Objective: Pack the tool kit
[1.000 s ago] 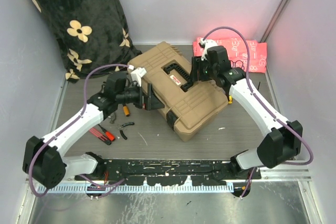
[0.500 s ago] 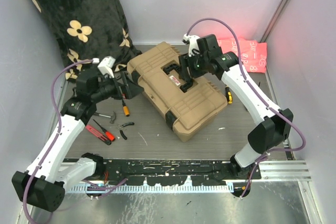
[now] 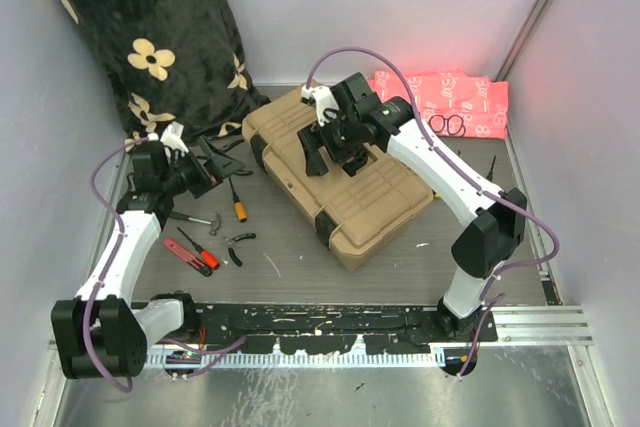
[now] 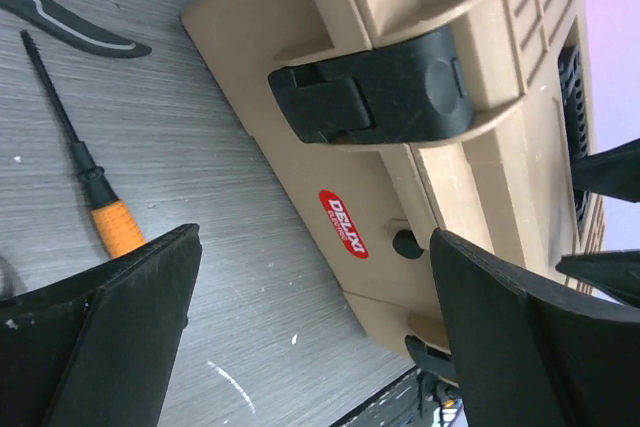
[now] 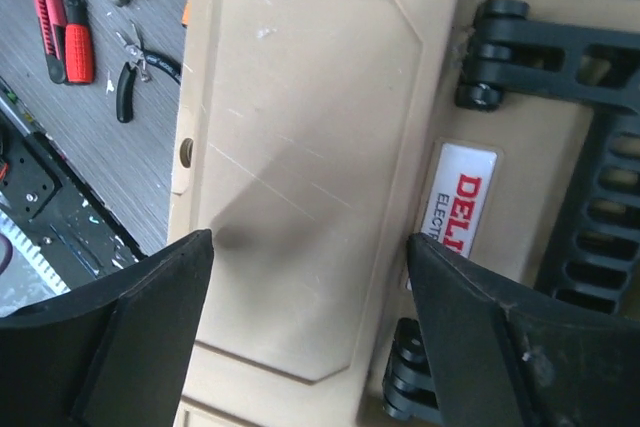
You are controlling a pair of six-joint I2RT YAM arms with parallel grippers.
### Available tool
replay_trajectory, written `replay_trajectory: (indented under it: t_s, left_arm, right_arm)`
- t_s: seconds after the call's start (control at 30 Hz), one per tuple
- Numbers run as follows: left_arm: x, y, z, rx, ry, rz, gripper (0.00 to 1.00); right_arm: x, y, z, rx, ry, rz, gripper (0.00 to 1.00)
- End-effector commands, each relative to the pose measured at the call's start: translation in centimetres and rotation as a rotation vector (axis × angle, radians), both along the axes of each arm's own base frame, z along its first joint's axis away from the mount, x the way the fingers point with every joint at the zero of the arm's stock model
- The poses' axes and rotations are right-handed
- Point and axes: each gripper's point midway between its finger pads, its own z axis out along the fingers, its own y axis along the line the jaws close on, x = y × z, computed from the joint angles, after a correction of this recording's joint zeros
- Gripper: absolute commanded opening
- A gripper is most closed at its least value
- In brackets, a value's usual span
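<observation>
The toolbox [image 3: 345, 187] sits shut mid-desk, while the screwdriver [image 3: 238, 205], pliers [image 3: 238, 245] and red-handled tools [image 3: 190, 254] lie loose to its left, so packing looks barely begun. The left hand [image 3: 222, 159] gapes empty beside the box; the right hand [image 3: 333, 154] hovers over the lid, fingers apart.

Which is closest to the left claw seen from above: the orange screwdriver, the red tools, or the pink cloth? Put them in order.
1. Orange screwdriver, just beside the left gripper.
2. Red tools, front left.
3. Pink cloth, back right.
</observation>
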Motion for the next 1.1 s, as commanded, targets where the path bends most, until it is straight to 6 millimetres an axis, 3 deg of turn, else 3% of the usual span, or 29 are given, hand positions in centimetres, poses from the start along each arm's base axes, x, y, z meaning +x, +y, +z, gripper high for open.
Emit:
replay_trajectory:
  t_s: [0.0, 0.23, 0.5, 0.83, 1.07]
  left_arm:
    - [1.8, -0.6, -0.2, -0.100, -0.047, 0.000, 0.98]
    - [5.3, -1.9, -4.2, -0.326, 0.014, 0.017, 0.98]
    - [8.6, -4.0, -3.3, -0.421, -0.066, -0.073, 0.98]
    - [9.4, -7.0, -2.5, -0.468, -0.088, -0.171, 0.98]
    - [11.0, -8.2, -2.8, -0.508, -0.090, -0.211, 0.98]
  right_arm:
    - [-0.3, 0.8, -0.7, -0.044, 0.015, 0.029, 0.88]
    - [-0.5, 1.8, -3.7, -0.206, 0.027, 0.023, 0.97]
    - [-0.8, 1.6, -4.8, -0.221, 0.049, -0.009, 0.98]
    - [-0.5, 1.1, -7.0, -0.263, 0.088, -0.068, 0.95]
    - [0.4, 2.2, -8.3, -0.247, 0.132, -0.079, 0.93]
